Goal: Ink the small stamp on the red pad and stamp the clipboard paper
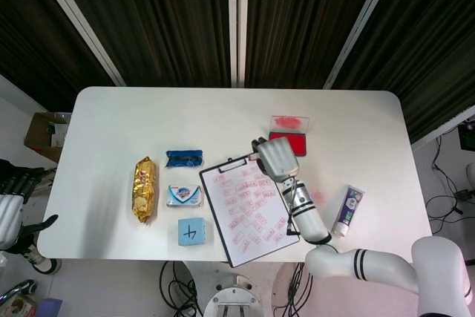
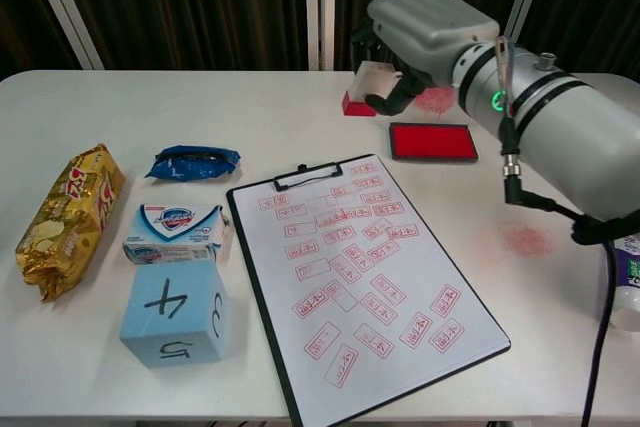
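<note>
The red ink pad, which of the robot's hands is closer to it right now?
Right. The right hand, holding the small stamp, hangs just above and left of the red ink pad. The left hand is far off, beside the table's left edge.

the head view looks almost straight down from high above, taking in the whole white table (image 1: pixel 111 116), the dark slatted wall beyond its far edge and floor on both sides. the chest view sits low at the near edge, facing across the table (image 2: pixel 120 97) toward that wall, much closer in. both views share the clipboard (image 1: pixel 249 208) (image 2: pixel 360 277), the red pad (image 1: pixel 288 139) (image 2: pixel 432 141) and the blue numbered cube (image 1: pixel 191 231) (image 2: pixel 176 313).
</note>
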Action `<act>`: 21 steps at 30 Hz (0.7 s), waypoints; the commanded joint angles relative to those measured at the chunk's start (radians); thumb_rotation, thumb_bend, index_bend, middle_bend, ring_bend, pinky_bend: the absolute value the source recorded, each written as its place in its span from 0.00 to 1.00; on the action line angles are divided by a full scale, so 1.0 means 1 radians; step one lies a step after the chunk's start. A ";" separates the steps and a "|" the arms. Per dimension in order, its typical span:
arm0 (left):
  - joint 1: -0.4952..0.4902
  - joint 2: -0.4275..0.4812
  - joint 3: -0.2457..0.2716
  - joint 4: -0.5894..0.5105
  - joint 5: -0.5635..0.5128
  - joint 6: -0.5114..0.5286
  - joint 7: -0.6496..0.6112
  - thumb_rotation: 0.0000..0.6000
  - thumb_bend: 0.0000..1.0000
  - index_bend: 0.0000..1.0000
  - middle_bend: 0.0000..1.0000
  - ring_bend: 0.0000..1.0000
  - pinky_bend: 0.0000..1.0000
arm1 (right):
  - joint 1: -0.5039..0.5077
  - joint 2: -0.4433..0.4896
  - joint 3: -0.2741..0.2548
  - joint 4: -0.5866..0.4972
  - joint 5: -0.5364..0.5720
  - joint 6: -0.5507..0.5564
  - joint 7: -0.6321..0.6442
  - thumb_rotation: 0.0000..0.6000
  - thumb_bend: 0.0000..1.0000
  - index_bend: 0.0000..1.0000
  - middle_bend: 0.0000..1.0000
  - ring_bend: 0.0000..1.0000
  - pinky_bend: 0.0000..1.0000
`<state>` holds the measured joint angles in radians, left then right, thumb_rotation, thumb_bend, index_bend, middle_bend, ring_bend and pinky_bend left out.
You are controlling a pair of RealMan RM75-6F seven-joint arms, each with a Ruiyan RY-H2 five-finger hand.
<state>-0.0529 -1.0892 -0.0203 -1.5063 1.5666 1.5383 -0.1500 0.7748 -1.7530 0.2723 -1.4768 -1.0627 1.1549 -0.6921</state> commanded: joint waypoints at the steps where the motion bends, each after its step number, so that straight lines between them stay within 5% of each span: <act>1: -0.007 -0.006 0.002 -0.005 0.004 -0.009 0.009 1.00 0.00 0.20 0.18 0.16 0.25 | -0.078 0.097 -0.081 -0.040 -0.007 0.003 0.045 1.00 0.48 1.00 0.85 0.91 0.99; 10: -0.022 -0.022 0.007 -0.008 0.004 -0.035 0.027 1.00 0.00 0.20 0.18 0.16 0.25 | -0.180 0.199 -0.228 -0.009 -0.066 -0.031 0.138 1.00 0.48 1.00 0.85 0.91 0.99; 21: -0.025 -0.032 0.013 -0.002 0.004 -0.039 0.028 1.00 0.00 0.20 0.18 0.16 0.25 | -0.232 0.142 -0.267 0.120 -0.105 -0.058 0.222 1.00 0.48 0.98 0.83 0.91 0.99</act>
<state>-0.0776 -1.1212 -0.0071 -1.5088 1.5712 1.4989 -0.1214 0.5496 -1.6035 0.0093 -1.3655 -1.1590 1.0980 -0.4788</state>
